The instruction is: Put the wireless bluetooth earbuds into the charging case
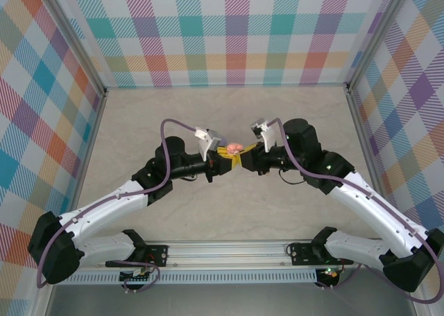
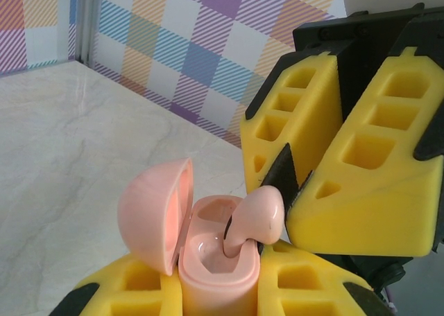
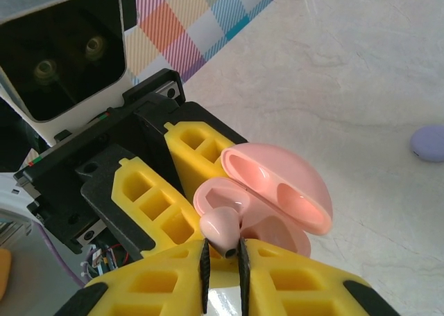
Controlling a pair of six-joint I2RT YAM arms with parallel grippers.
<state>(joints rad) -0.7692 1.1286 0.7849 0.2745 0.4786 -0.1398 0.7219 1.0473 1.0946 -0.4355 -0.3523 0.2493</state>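
Left gripper (image 1: pixel 222 163) and right gripper (image 3: pixel 222 264) meet nose to nose at mid-frame of the top view. The left one is clamped on the pink charging case (image 2: pixel 215 267), its lid (image 2: pixel 154 215) swung open toward the back of the table. The right one pinches a pale pink earbud (image 2: pixel 262 215) just above the case, stem reaching an open socket.

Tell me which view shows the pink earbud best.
The left wrist view: the pink earbud shows side-on, stem reaching into the open pink case, pinched by the right hand. The right wrist view shows its rounded top between the fingers. From the top external view it blurs into a pink speck.
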